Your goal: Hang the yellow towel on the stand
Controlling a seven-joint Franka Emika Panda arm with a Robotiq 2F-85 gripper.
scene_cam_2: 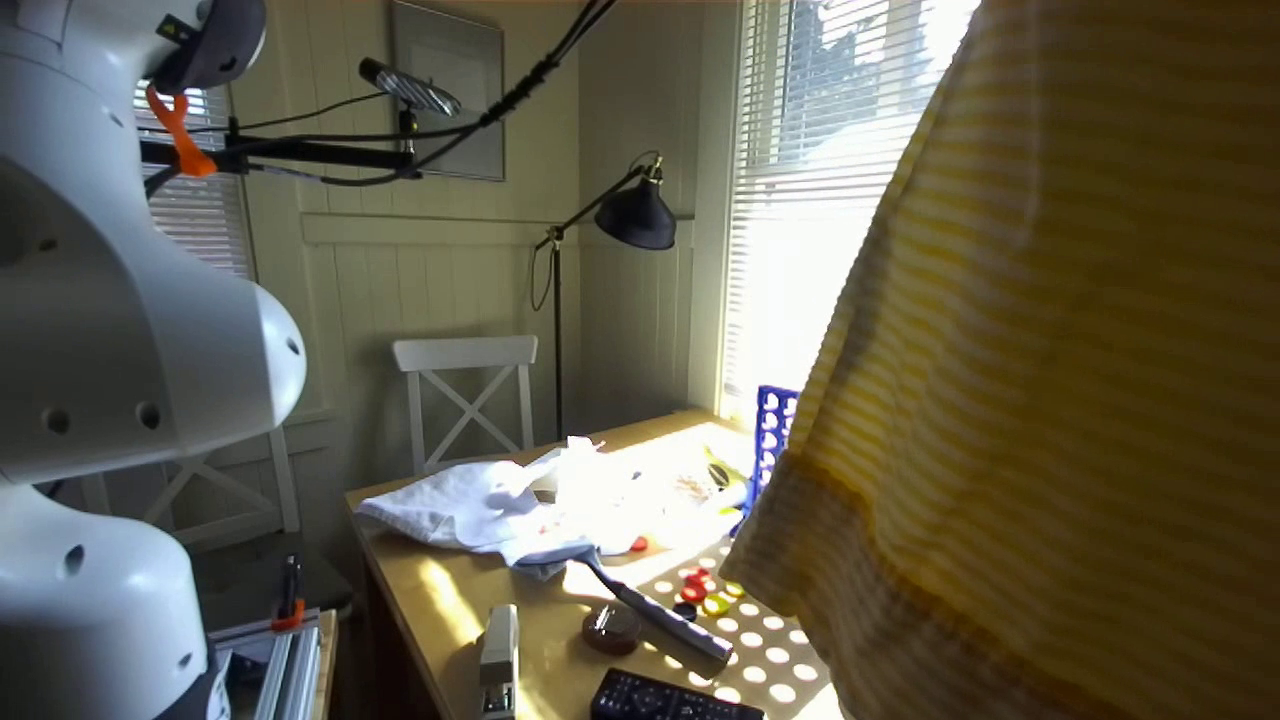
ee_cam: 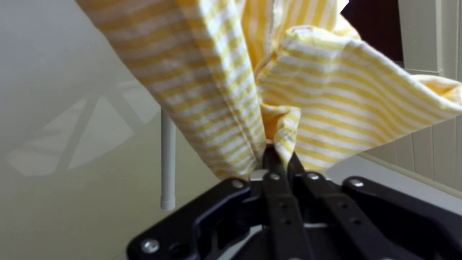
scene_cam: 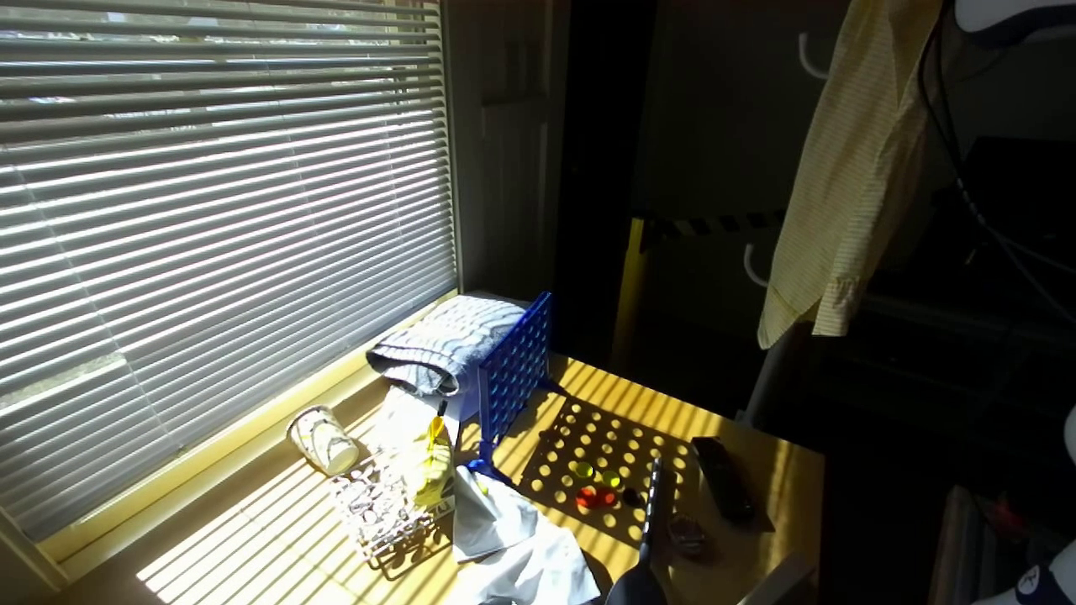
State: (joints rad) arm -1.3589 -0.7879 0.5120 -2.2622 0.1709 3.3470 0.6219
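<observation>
The yellow-and-white striped towel [ee_cam: 346, 101] is pinched in my black gripper [ee_cam: 283, 162] in the wrist view, with folds spreading to both sides. The towel hangs down in both exterior views, at the upper right [scene_cam: 841, 193] and large across the right side [scene_cam_2: 1030, 400]. The gripper itself is out of frame in both exterior views. White curved hooks, an upper hook [scene_cam: 811, 57] and a lower hook [scene_cam: 755, 266], show beside the towel; they look like parts of the stand. Most of the stand is dark or hidden behind the towel. A pale rod [ee_cam: 168, 162] shows left of the towel.
The wooden table [scene_cam: 799, 479] holds a blue game rack [scene_cam: 514, 370], a white cloth [scene_cam: 530, 555], a wire basket [scene_cam: 378, 512], a cup [scene_cam: 324, 441], a black remote [scene_cam: 723, 479] and a spatula [scene_cam_2: 660, 615]. A black lamp [scene_cam_2: 637, 215] stands behind. Cables [scene_cam: 954, 143] hang near the towel.
</observation>
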